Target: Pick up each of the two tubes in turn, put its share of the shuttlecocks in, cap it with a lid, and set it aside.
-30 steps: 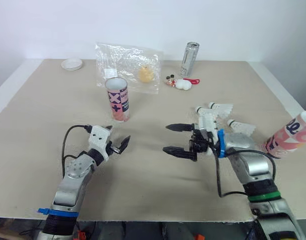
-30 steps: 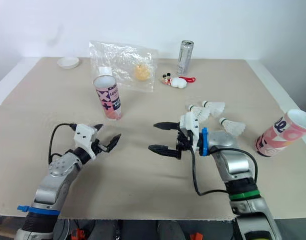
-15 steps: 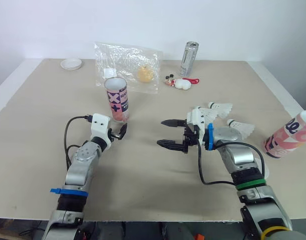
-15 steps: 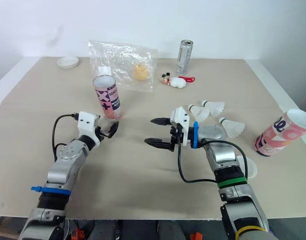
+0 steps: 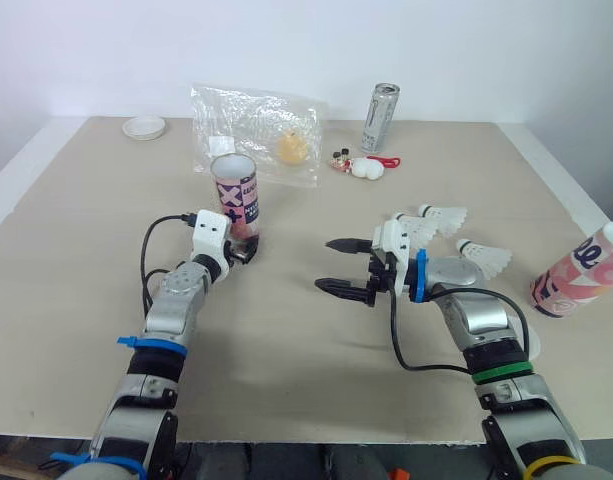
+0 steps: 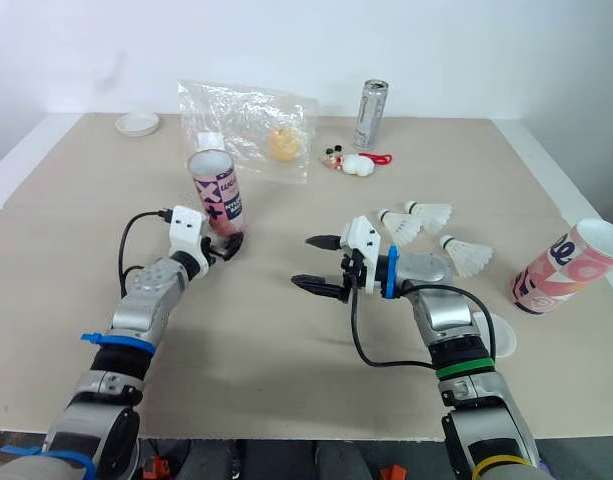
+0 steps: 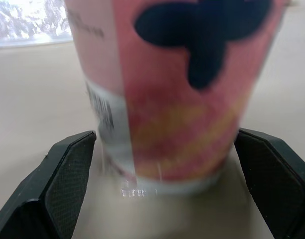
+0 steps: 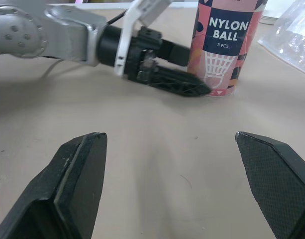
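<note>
A pink patterned tube (image 5: 235, 197) stands upright, mouth open, left of the table's middle. My left gripper (image 5: 242, 252) is open at its base, one finger (image 7: 67, 184) on each side of the tube (image 7: 177, 89), with small gaps showing. My right gripper (image 5: 344, 266) hovers open and empty over the middle of the table, pointing at that tube (image 8: 227, 45). The second tube (image 5: 581, 272) stands upright at the right edge. Three shuttlecocks (image 5: 441, 216) lie behind my right arm. One white lid (image 5: 144, 127) sits at the far left corner, another (image 6: 493, 333) beside my right forearm.
A clear plastic bag (image 5: 258, 132) holding a yellow item lies behind the upright tube. A silver can (image 5: 380, 118) and a small white toy (image 5: 361, 166) stand at the back centre. The table's right edge runs close to the second tube.
My left gripper has travelled forward to the upright tube and now straddles its base. My right gripper shifted slightly left and forward, still open.
</note>
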Tool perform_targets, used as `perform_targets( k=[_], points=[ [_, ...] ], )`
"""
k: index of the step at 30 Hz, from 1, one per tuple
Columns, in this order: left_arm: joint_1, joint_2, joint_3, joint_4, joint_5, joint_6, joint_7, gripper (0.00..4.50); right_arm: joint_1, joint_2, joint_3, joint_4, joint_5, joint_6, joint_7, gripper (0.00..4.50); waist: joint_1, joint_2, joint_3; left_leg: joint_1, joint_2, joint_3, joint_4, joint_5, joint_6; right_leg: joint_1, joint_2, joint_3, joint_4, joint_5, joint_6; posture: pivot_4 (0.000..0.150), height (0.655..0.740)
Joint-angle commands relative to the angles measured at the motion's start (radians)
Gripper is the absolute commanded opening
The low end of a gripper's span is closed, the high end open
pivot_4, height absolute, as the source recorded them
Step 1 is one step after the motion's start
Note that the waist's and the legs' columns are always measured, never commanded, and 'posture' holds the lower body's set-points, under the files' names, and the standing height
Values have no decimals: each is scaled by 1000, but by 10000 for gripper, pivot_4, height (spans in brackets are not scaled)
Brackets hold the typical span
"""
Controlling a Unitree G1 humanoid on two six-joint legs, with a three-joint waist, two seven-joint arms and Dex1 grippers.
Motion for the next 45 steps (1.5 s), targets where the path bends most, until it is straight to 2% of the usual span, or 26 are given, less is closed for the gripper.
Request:
perform_targets(
  k=[1,14,17,18,20,27,33,40,45],
  points=[
    [-57,18,15,78,10,-62,-13,45000,-3,-5,-22,-48,6,-8,-14,44132,0,0,0,0,0,0,0,0,0,0,0,0,0,0,0,1500,7400],
    [-188,23,33,371,-1,-186,-81,45000,13,-16,-21,-92,8,8,-32,44132,0,0,0,0,0,-1,0,0,0,0,0,-1,0,0,0,1500,7400],
    [-200,23,35,403,1,-201,-89,37211,13,-16,-19,-102,9,14,-36,45000,0,0,0,0,0,-1,0,0,0,0,0,-1,0,0,0,1500,7400],
    [-203,24,36,410,1,-205,-89,32238,14,-16,-18,-105,10,15,-36,45000,0,0,0,0,0,-1,0,0,0,0,0,-1,0,0,0,1500,7400],
    [-205,26,43,418,-2,-215,-89,28193,13,-15,-18,-112,11,19,-39,45000,0,0,0,0,0,-1,0,0,-1,0,0,-1,0,0,0,1500,7400],
    [-183,41,41,400,12,-230,-105,28193,14,-12,-23,-116,14,27,-46,45000,0,0,0,-1,0,-1,0,0,0,0,0,-1,0,0,1,1500,7400],
    [-145,82,5,319,35,-253,-173,28193,37,-10,-30,-152,25,51,-68,45000,-1,0,0,-1,0,-1,-1,0,-1,0,0,-1,0,0,0,1500,7400],
    [-75,207,-108,56,50,-242,-456,28193,154,-25,-90,-325,91,133,-133,45000,0,0,0,-4,0,-1,-1,0,-1,-2,0,-1,0,1,-2,1500,7400],
    [-52,304,-217,-114,43,-231,-728,28193,246,-35,-134,-466,180,164,-134,45000,0,0,0,-4,0,-2,-1,0,-1,-3,-1,-2,0,0,-2,1500,7400]
  ],
)
